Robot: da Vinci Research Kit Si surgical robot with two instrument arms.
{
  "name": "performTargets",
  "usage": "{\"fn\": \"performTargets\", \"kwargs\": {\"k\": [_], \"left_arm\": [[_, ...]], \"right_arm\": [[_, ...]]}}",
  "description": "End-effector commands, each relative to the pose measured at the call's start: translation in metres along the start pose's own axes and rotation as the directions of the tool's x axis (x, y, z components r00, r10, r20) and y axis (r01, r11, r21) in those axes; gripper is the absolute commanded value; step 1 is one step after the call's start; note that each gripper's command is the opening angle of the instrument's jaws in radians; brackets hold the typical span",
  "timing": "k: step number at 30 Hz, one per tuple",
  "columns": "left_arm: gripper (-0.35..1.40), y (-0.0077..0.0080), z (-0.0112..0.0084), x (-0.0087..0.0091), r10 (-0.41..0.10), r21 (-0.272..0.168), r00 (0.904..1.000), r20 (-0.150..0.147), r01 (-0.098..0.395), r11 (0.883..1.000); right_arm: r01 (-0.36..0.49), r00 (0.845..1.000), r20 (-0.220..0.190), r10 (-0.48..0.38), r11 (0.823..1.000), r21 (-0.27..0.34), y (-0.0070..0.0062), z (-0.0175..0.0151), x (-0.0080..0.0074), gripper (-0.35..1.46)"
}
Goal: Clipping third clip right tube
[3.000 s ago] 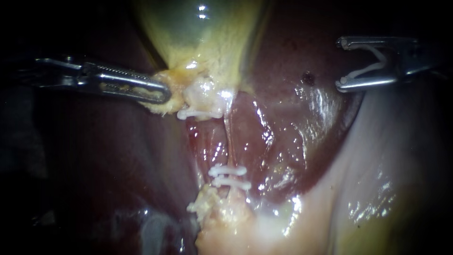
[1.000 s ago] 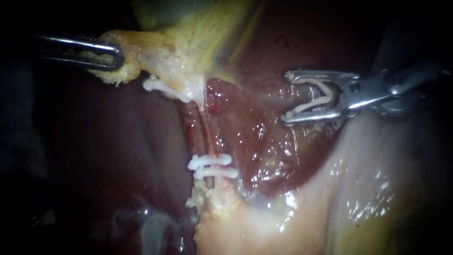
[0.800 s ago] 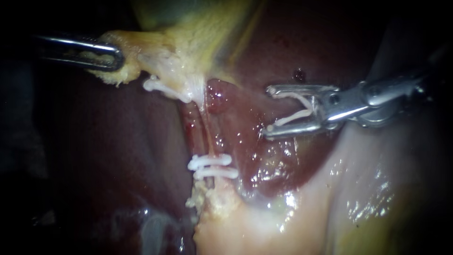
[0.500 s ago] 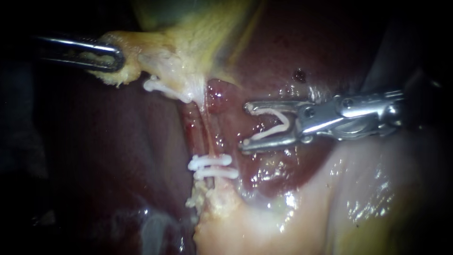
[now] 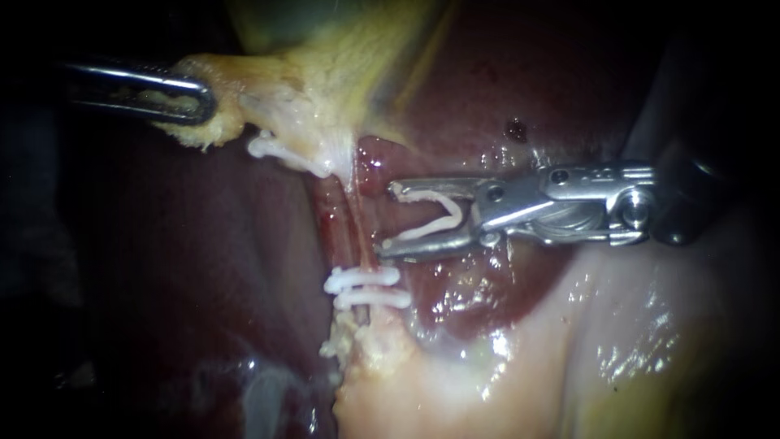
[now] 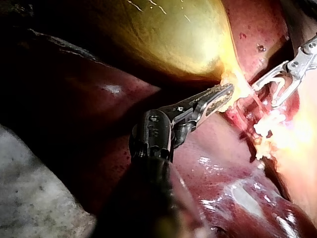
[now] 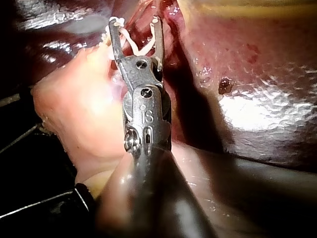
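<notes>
My left instrument (image 5: pixel 183 96) has its jaws shut on the yellowish neck of the gallbladder (image 5: pixel 325 73) and holds it up and to the left; the same grasp shows in the left wrist view (image 6: pixel 220 95). A thin tube (image 5: pixel 357 223) runs taut from the neck down to two white clips (image 5: pixel 366 289); another clip (image 5: pixel 284 154) sits near the neck. My right instrument (image 5: pixel 388 219) carries an open white clip (image 5: pixel 435 219) seated between its spread jaws. The jaw tips stand just right of the tube, not around it. The right wrist view shows the same jaws (image 7: pixel 136 27).
Dark red liver (image 5: pixel 203 268) lies left of and behind the tube. Pale fatty tissue (image 5: pixel 520 358) fills the lower right, under my right instrument's shaft (image 5: pixel 593 199). The gallbladder's body (image 6: pixel 168 39) bulges above my left instrument.
My right instrument has moved steadily leftward with its clip, from the far right up to the tube. Over three seconds my left instrument pulled the gallbladder neck up and left, then held still.
</notes>
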Motion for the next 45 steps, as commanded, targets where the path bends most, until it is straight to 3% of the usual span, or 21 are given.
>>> {"fn": "performTargets", "kwargs": {"k": [1,15,29,37,45], "left_arm": [[-0.35,0.0000,0.0000,0.0000,0.000,0.000,1.0000,0.000,0.000,1.000],[-0.35,0.0000,0.0001,0.0000,0.000,0.001,1.0000,0.000,0.000,1.000],[-0.35,0.0001,0.0002,0.0000,-0.001,0.002,1.0000,-0.001,0.001,1.000],[-0.35,0.0001,0.0002,0.0000,0.000,0.002,1.0000,-0.001,0.000,1.000],[-0.35,0.0001,0.0002,0.0000,0.000,0.002,1.0000,-0.001,0.000,1.000]], "right_arm": [[-0.006,1.000,0.000,0.006,1.000,0.000,0.0001,0.0002,0.0000,0.50],[-0.055,0.998,-0.014,0.056,0.998,0.039,0.0009,0.0036,-0.0006,0.50],[-0.063,0.995,-0.075,0.069,0.995,0.081,0.0012,0.0054,-0.0005,0.50],[-0.058,0.993,-0.101,0.068,0.993,0.100,0.0008,0.0049,0.0001,0.50],[-0.043,0.990,-0.130,0.062,0.989,0.143,-0.0004,0.0046,0.0011,0.50]]}}
